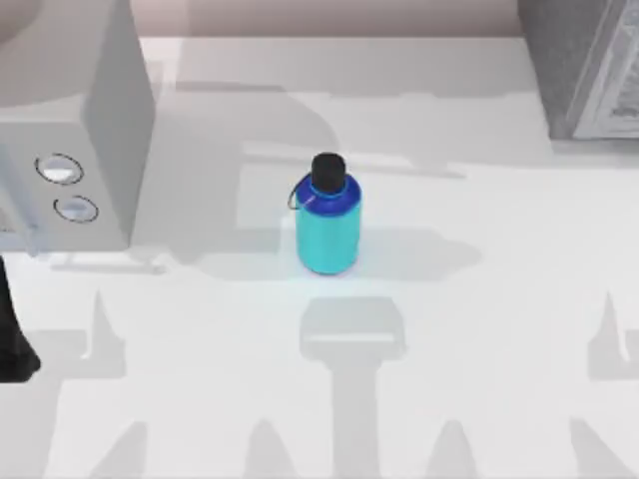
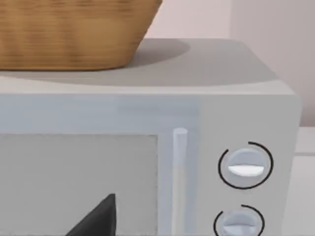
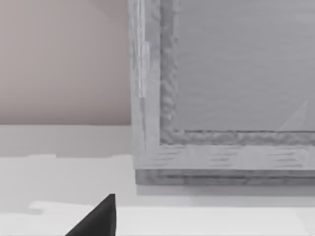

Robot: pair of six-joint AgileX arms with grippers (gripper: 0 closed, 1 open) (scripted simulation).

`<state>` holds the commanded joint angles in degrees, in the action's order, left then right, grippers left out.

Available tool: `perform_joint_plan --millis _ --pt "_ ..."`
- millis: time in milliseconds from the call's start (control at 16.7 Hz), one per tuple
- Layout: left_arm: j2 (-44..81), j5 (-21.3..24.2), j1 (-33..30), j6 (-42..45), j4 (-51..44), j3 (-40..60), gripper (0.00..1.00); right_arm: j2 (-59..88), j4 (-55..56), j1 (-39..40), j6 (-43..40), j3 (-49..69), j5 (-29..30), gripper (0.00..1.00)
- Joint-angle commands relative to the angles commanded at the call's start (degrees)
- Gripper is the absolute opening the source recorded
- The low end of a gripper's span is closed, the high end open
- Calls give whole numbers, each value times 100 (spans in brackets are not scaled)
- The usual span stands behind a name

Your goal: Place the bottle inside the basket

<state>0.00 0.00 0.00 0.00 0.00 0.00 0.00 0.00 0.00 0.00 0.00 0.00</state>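
Near the tabletop's middle, bottle: the bottle (image 1: 327, 225) stands upright on the white tabletop (image 1: 479, 329), cyan body below, dark blue shoulder and round black cap above, a thin loop at the neck on its left side.
Room around the bottle: bare tabletop lies on every side of it; nothing touches it, and the front half of the tabletop carries only shadows.
Left edge: a grey microwave (image 1: 80, 140) sits at the top view's left, well apart from the bottle, with two round knobs (image 2: 245, 165) on its front beside a vertical door handle (image 2: 179, 182).
Basket: a woven brown basket (image 2: 74, 34) rests on the microwave's flat top, toward the side away from the knobs, with bare grey top beside it.
Right edge: a grey box-like cabinet (image 1: 584, 65) stands at the far right corner, well apart from the bottle; the right wrist view shows its framed front panel (image 3: 236, 73) just above the tabletop.
Left arm: a dark part (image 1: 12, 339) shows at the top view's left edge, near the microwave's front.
Gripper state: cannot tell for the left gripper or the right gripper.
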Motion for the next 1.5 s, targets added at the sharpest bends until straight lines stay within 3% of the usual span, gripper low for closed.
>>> perform_joint_plan --millis 300,540,1500 --pt "309 71 -83 -37 298 122 100 0 0 0 0 0 0 100" --pt "1527 276 -327 -41 1189 391 100 0 0 0 0 0 0 100" --pt "9593 1649 -1958 212 6944 2077 100 0 0 0 0 0 0 100"
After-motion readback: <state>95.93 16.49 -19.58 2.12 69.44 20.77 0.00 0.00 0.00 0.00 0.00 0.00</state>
